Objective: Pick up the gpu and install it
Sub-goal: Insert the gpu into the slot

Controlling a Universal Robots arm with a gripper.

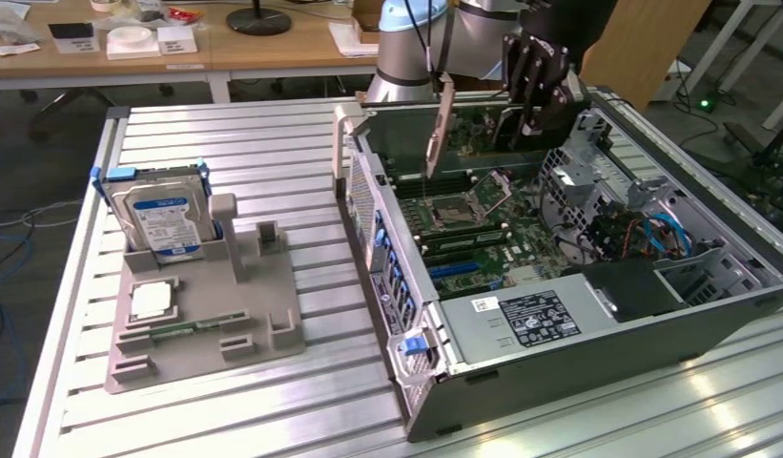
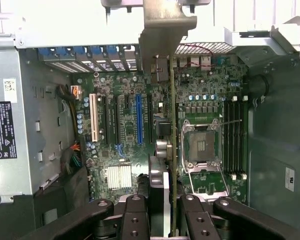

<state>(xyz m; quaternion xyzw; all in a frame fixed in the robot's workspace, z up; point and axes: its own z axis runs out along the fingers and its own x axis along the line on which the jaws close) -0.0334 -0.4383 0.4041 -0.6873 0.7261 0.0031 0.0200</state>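
The gpu (image 1: 439, 132) hangs on edge above the open computer case (image 1: 734, 296), over the motherboard's rear part, with its pale metal bracket toward the exterior view's left. My gripper (image 1: 540, 113) is shut on the card's other end. In the wrist view the gpu (image 2: 173, 150) shows edge-on as a thin line running away from me. Its bracket (image 2: 162, 30) is at the far end by the case's rear slot openings. My gripper (image 2: 173, 212) clamps it between black fingers (image 2: 159, 195). The card hovers beside the blue expansion slot (image 2: 138, 117) and the black slot next to it.
Inside the case are the CPU socket (image 2: 202, 145), memory slots (image 2: 234, 135) and a power supply (image 1: 525, 317). On the exterior view's left, a grey fixture (image 1: 257, 329) holds a blue-labelled hard drive (image 1: 162, 215), a CPU chip (image 1: 152, 301) and a green memory stick (image 1: 188, 329). Desks stand behind.
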